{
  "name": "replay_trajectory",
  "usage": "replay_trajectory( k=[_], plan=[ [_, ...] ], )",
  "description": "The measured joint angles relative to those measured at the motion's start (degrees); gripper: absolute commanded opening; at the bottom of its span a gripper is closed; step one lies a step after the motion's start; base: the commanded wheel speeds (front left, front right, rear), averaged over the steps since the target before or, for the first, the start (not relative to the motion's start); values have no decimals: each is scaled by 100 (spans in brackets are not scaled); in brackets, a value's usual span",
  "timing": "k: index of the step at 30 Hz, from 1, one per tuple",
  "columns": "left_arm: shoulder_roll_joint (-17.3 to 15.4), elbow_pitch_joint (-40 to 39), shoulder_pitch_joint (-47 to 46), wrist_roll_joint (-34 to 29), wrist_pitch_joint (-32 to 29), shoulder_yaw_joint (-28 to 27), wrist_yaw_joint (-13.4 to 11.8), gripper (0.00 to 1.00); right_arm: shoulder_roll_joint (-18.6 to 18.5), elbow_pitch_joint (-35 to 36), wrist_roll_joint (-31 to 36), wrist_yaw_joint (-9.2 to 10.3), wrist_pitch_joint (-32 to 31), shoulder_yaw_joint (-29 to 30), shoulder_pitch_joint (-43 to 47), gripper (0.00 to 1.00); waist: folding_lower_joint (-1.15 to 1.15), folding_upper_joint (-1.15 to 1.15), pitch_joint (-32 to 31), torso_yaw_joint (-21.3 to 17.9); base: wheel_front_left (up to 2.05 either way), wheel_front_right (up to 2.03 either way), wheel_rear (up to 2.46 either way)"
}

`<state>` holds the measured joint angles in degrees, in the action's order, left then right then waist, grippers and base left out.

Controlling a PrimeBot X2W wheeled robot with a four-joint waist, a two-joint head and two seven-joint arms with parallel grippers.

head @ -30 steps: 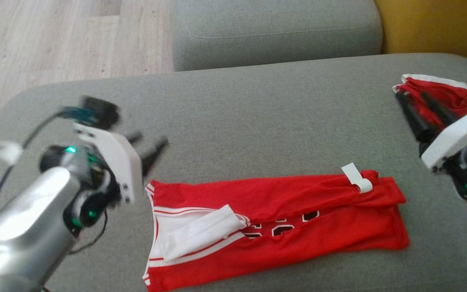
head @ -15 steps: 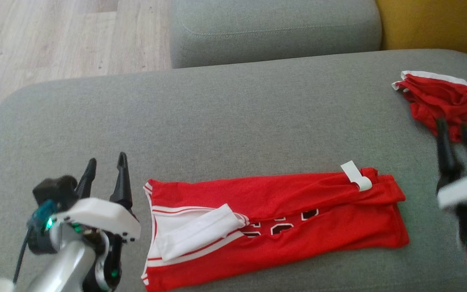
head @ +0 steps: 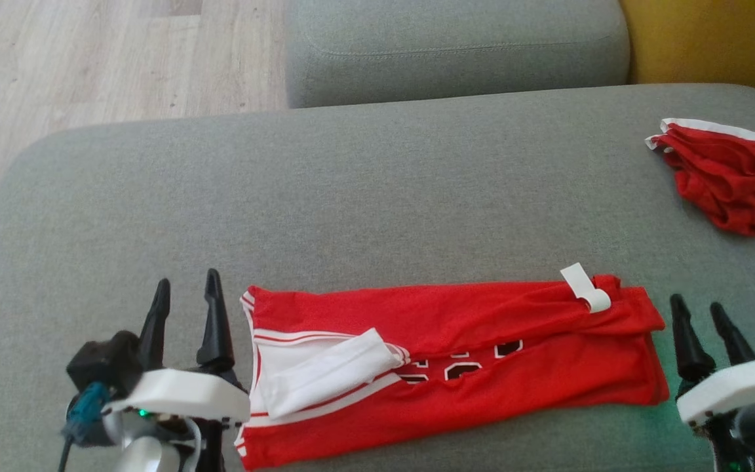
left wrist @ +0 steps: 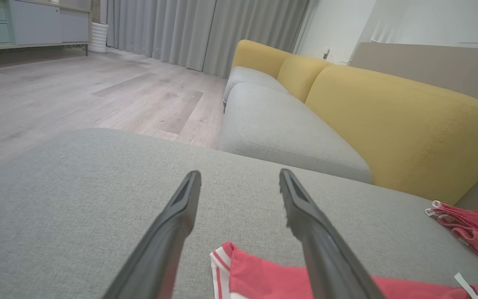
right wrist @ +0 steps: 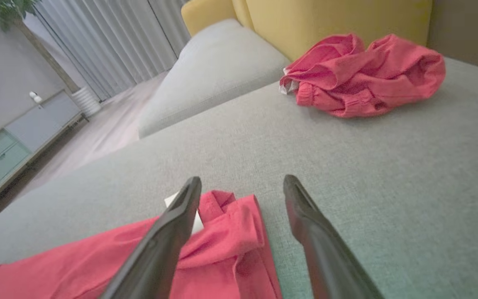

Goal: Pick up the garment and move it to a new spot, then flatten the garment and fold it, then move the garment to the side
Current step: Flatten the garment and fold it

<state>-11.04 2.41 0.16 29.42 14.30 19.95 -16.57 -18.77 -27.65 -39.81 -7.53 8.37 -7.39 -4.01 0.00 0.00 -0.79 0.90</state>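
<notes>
Currently folded garment (head: 456, 367) flat on cushion (head: 351, 196); left pincer (head: 188, 277), right pincer (head: 696, 301) wide, empty.

A crumpled red cloth (head: 728, 180) with a white band lies well ahead of the right gripper (head: 697, 303), a little to its right, on the broad grey cushion (head: 377, 196). Ahead of the left gripper (head: 188, 277), slightly to its right, a second grey seat (head: 456, 52) sits against a yellow backrest (left wrist: 409, 124). Off to that gripper's left lies pale wooden floor (head: 89, 59). Beyond it are grey curtains (left wrist: 206, 29), a white ribbed pot (left wrist: 98, 37) and a low cabinet (left wrist: 27, 23).
</notes>
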Motion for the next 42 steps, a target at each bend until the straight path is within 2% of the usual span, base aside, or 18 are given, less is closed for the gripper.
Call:
replay_trajectory(
  k=[7, 13, 14, 20, 26, 27, 29, 30, 38, 42],
  plan=[
    [296, 260, -17, -250, 0, -196, 358, 100, 90, -834, 311, 0, -1002, 112, -588, 100, 0, 0, 42, 88, 0, 0, 0],
    [424, 482, -19, -388, 0, -267, 554, 100, 157, -1980, 454, 0, -1892, 230, -1203, 100, 0, 0, 55, 285, 0, 0, 0],
    [446, 538, -22, -414, 0, -318, 586, 100, 199, -2251, 450, 0, -2237, 215, -1246, 100, 0, 0, 49, 362, 0, 0, 0],
    [502, 680, -16, -465, 0, -455, 656, 100, 237, -2499, 129, 0, -3120, 172, -1465, 100, 0, 0, 6, 505, 0, 0, 0],
    [582, 713, -16, -514, 0, -572, 709, 100, 330, -2402, -159, 0, -3161, 96, -1430, 98, 0, 0, 8, 524, 0, 0, 0],
    [586, 720, -16, -515, 0, -583, 732, 100, 365, -2384, -226, 0, -3158, 86, -1425, 84, 0, 0, 9, 521, 0, 0, 0],
    [590, 730, -16, -519, 0, -594, 756, 100, 381, -2361, -281, 0, -3148, 25, -1426, 31, 0, 0, 10, 504, 0, 0, 0],
    [593, 742, -17, -544, 0, -599, 757, 100, 380, -2366, -305, 0, -3111, 11, -1426, 0, 0, 0, 11, 494, 0, 0, 0],
    [662, 850, -17, -606, 0, -624, 835, 100, 310, -2347, -402, 0, -2642, -179, -1440, 0, 0, 0, -1, 373, 0, 0, 0],
    [694, 881, -12, -616, 0, -686, 857, 100, -102, -2297, -404, 0, -2521, -162, -1545, 0, 0, 0, -13, 293, 0, 0, 0]
  ],
)
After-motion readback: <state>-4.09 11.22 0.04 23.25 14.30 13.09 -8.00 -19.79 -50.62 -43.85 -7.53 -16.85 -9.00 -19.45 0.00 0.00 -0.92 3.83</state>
